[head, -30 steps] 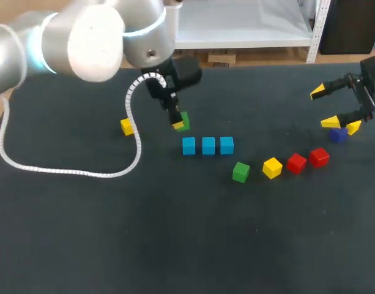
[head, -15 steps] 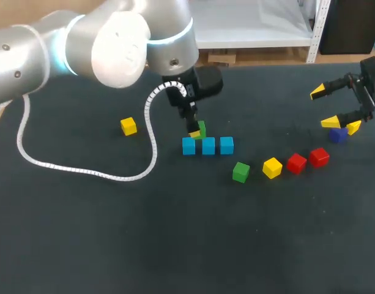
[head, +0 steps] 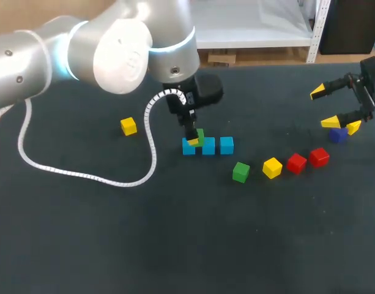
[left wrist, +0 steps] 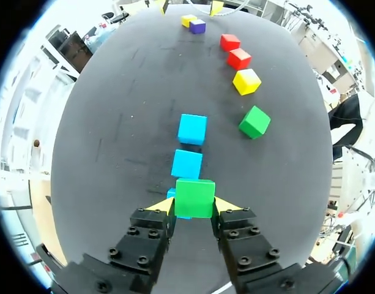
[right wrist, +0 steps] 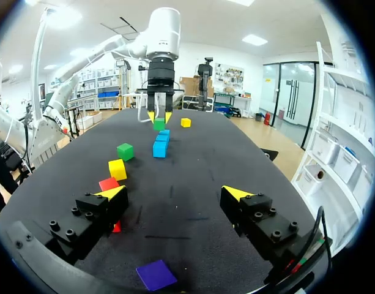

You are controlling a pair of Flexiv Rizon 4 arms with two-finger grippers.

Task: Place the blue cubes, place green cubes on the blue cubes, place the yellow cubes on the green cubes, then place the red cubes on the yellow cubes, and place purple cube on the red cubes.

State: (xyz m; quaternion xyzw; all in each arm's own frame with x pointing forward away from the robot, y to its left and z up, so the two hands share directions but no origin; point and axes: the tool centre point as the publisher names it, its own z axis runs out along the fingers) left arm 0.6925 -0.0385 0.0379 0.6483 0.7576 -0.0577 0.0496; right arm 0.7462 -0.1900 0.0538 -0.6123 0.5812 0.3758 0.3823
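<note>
Three blue cubes (head: 208,146) lie in a row at mid-table. My left gripper (head: 196,138) is shut on a green cube (left wrist: 194,197) and holds it just above the left end of that row. In the left wrist view the held cube covers most of the nearest blue cube (left wrist: 171,195). A second green cube (head: 240,172), a yellow cube (head: 272,167) and two red cubes (head: 296,163) lie in a line to the right. My right gripper (head: 325,108) hangs open at the far right, over a purple cube (head: 338,135) and a yellow cube (head: 354,127).
Another yellow cube (head: 129,126) sits alone left of the blue row. The left arm's white coiled cable (head: 83,174) loops across the dark mat on the left. In the right wrist view the purple cube (right wrist: 155,274) lies below the open fingers.
My left arm has carried the green cube rightward, from beside the row to above its left blue cube. The right arm and the loose cubes have not moved.
</note>
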